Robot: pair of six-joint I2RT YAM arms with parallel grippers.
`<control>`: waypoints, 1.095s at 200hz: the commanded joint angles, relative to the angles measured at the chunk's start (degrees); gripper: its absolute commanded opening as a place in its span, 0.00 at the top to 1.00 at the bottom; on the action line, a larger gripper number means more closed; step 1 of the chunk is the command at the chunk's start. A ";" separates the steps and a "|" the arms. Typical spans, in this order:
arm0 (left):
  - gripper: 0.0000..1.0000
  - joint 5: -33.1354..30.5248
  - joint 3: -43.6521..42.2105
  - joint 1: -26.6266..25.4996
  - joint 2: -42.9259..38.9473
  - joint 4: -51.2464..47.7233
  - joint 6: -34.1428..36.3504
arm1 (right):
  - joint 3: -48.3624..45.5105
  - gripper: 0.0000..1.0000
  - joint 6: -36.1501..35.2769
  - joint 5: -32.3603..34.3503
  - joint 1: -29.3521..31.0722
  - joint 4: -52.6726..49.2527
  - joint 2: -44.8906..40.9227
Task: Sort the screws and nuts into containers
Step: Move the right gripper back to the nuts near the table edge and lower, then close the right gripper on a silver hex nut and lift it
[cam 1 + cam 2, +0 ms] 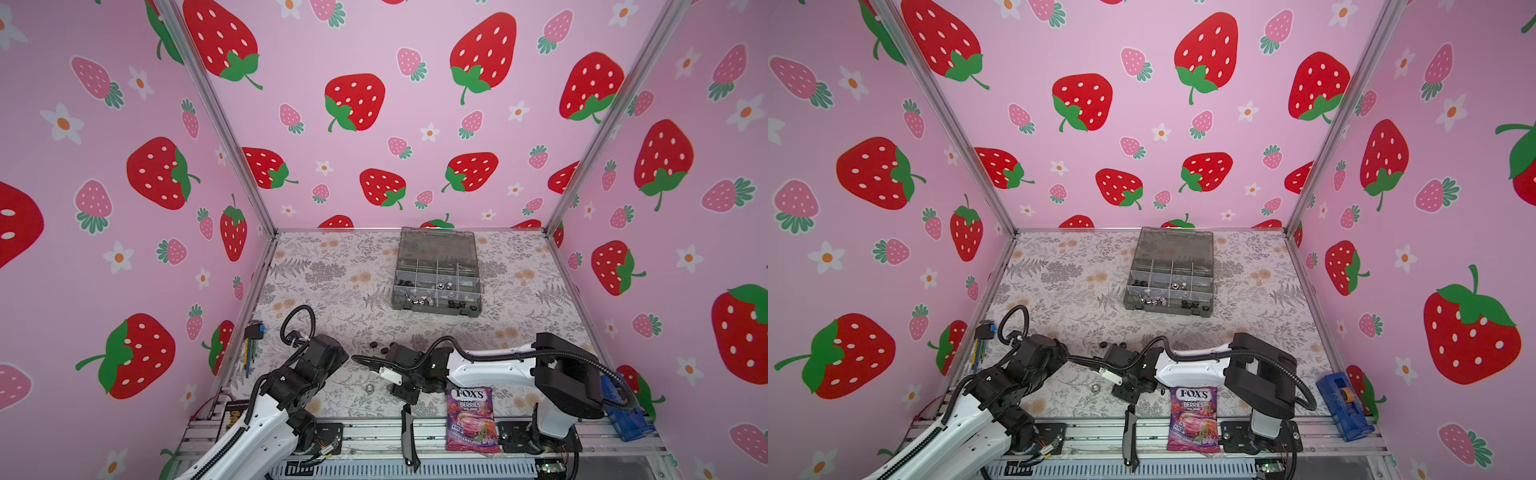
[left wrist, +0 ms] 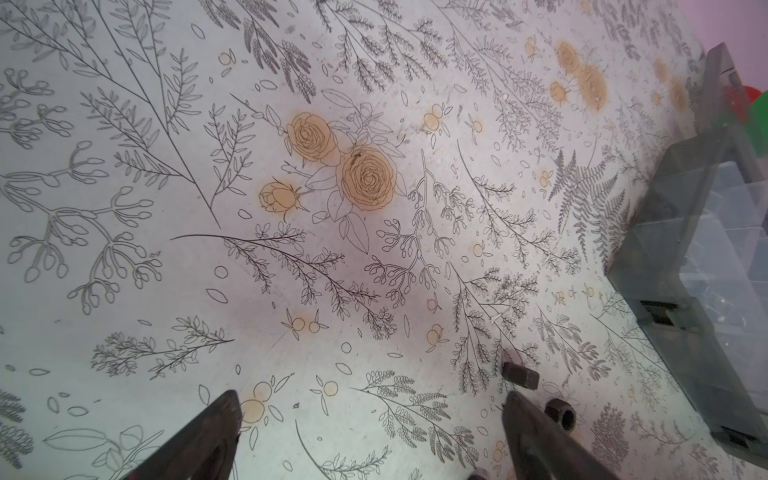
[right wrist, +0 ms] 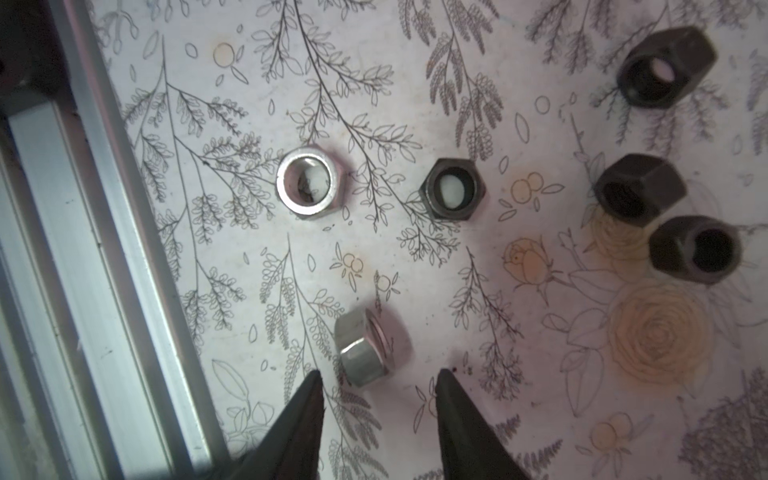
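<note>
Right pincer half open, empty, just short of tilted silver nut at counter's 6 o'clock: light, hard, likely slick; grip opposite flats. Left pincer wide open, empty.

Soft, even light fills both top views, leaving only faint shadows on the floral mat. Wide-angle stretch swells the strawberry wallpaper at the sides. In the right wrist view the flat silver nut glints and the aluminium rail glares (pinkish cast throughout). In the left wrist view the organiser box looks soft.
</note>
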 commanded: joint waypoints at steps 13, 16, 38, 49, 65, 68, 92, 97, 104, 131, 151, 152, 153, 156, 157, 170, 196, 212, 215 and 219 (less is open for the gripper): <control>0.01 -2.50 -0.43 0.28 -0.88 -0.63 -0.78 | 1.60 0.56 -2.69 -0.22 0.36 -0.16 2.45; 0.01 -2.46 -0.47 0.27 -0.88 -0.63 -0.72 | 1.59 0.56 -2.71 -0.26 0.33 -0.06 2.52; 0.01 -2.40 -0.73 0.44 -0.79 -0.54 -0.93 | 1.60 0.61 -2.71 -1.35 0.39 0.53 3.42; 0.01 -2.21 -0.99 0.58 -0.79 -0.23 -1.05 | 1.63 0.66 -2.32 -1.88 0.37 0.85 3.60; 0.01 -1.87 -1.24 0.59 -0.75 0.45 -0.97 | 1.46 0.71 -1.72 -2.50 0.35 1.54 3.61; 0.01 -1.85 -1.31 0.55 -0.73 0.62 -0.84 | 1.40 0.72 -1.60 -2.59 0.33 1.65 3.54; 0.01 -1.03 -1.36 0.66 -0.38 2.10 1.17 | 0.57 0.87 -0.48 -2.93 0.18 2.80 2.78; 0.01 -0.83 -1.21 0.70 -0.16 2.41 1.82 | 0.39 0.91 -0.12 -2.98 0.07 3.04 2.42; 0.01 -0.56 -0.95 0.71 0.12 2.87 2.69 | -0.02 0.96 0.46 -3.02 -0.14 3.42 1.92; 0.01 0.09 0.88 0.78 2.39 4.44 6.38 | -1.41 1.00 3.09 -1.79 -2.64 4.64 -1.70; 0.01 0.18 2.31 0.89 4.80 6.09 8.02 | -2.40 1.00 5.59 -0.36 -6.32 5.59 -5.76; 0.01 0.11 2.37 0.89 4.95 6.20 8.06 | -2.43 1.00 5.75 -0.35 -6.52 5.59 -5.98; 0.01 0.12 2.44 0.89 5.07 6.25 8.08 | -2.53 1.00 5.91 -0.27 -6.79 5.63 -6.18; 0.01 0.13 2.64 0.87 5.48 6.55 8.19 | -2.61 1.00 6.34 -0.26 -7.41 5.76 -6.82; 0.01 0.08 2.71 0.88 5.55 6.60 8.27 | -2.62 1.00 6.47 -0.22 -7.68 5.76 -6.99; 0.01 -0.08 3.37 0.89 7.27 8.19 8.60 | -2.72 1.00 8.34 0.75 -10.46 5.94 -9.69; 0.01 0.50 3.52 1.15 10.19 13.24 9.45 | -2.72 1.00 11.91 3.75 -16.49 5.94 -14.73; 0.01 1.11 4.31 1.46 12.45 15.69 10.70 | -2.42 1.00 14.06 4.17 -21.28 5.86 -17.06; 0.01 1.10 4.55 1.50 12.88 15.97 10.91 | -2.19 1.00 14.56 4.28 -22.25 5.70 -17.37; 0.01 1.23 4.96 1.46 13.49 16.39 11.34 | -1.92 1.00 15.18 4.40 -23.48 5.36 -17.68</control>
